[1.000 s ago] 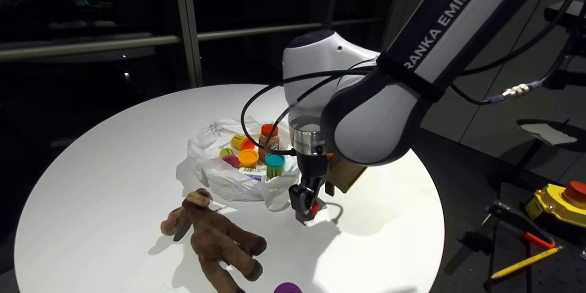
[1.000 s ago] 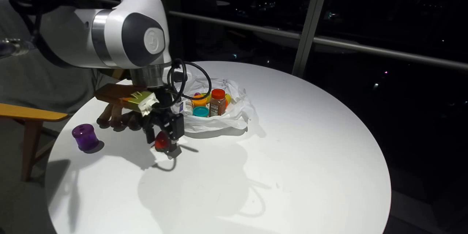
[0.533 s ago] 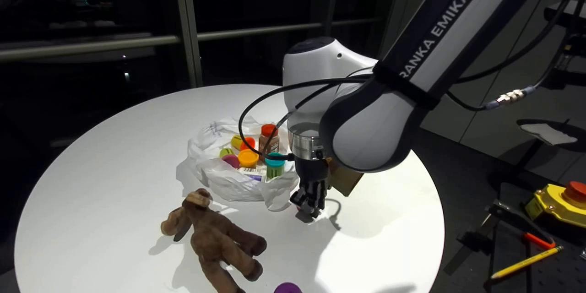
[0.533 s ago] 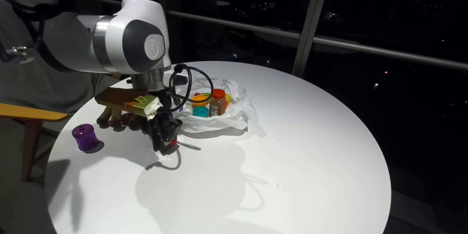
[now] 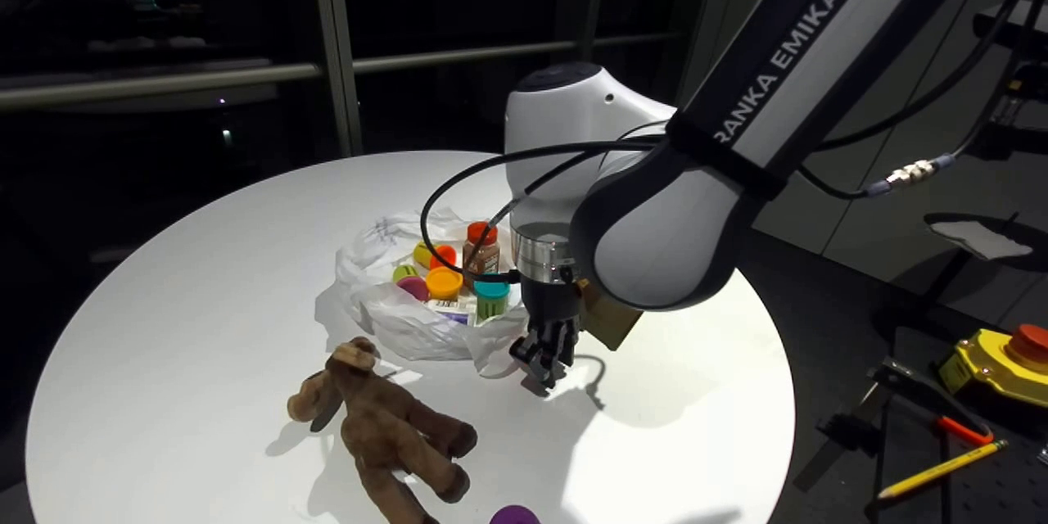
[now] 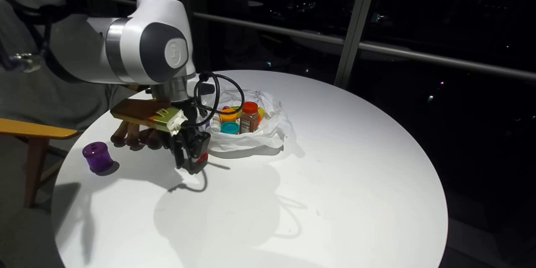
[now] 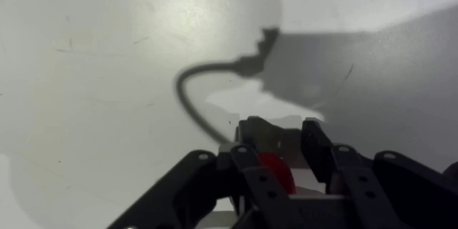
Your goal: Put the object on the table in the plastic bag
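The claw points down at the table just outside the plastic bag, on the near side of the bag in both exterior views. Its two fingers stand partly apart, with a plain gap between the tips in the wrist view. In that gap shows the red object, running in beneath one finger; a space divides the visible red from the opposite finger, so it is not clamped between them. Whether either finger touches it cannot be told. It sits low by the table top, outside the bag and close to it; in an exterior view a patch of the red object shows past a finger, on the side toward the bag.

The bag lies slumped with its mouth spread wide, its white edge gathered around the things inside: an upright bottle with a red cap, a teal-lidded tub, an orange-lidded tub and further small tubs. A brown stuffed toy lies near the bag, legs stretched away from it. A purple container stands farther from the bag than the toy does. The arm hangs over the table beside the bag; at its wrist, on the side away from the bag, is a box-shaped yellow-brown thing.
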You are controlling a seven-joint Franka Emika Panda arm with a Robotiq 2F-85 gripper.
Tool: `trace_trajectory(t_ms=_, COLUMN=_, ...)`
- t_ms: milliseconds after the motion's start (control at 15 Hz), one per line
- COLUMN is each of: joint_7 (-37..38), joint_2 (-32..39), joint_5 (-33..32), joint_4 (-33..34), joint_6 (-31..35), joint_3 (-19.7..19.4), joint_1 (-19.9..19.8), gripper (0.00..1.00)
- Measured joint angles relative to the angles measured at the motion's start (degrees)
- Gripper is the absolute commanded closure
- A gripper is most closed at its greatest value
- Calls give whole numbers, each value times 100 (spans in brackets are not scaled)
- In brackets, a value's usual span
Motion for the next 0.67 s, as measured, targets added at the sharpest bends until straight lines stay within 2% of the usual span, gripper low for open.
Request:
trace_trajectory(t_ms=67, joint_7=31, joint_2=15, joint_5=-4, joint_4=15, joint_6=73, joint_3=-42, joint_1=52, gripper=19)
trace_trajectory(t_ms=267, joint_7=217, joint_2=110, joint_5=-37, joint_4=118, joint_6=277, joint_3=-252, joint_1=298, gripper=1)
trace_trajectory(t_ms=467, joint_7=442, joint_2=284, joint_5=-53, joint_4=292, joint_6=434, joint_3=-515, joint_1=591, gripper=0)
trace_trajectory(t_ms=533, joint_7=511, joint_2=355, joint_5=-53, joint_4=364, joint_6=452, joint_3=-595, joint_1=676, gripper=19)
trace_trajectory(t_ms=667, joint_7=639, joint_2=495, joint_5=-53, joint_4=503, joint_6=468, joint_3=-742, joint_1=820, gripper=32)
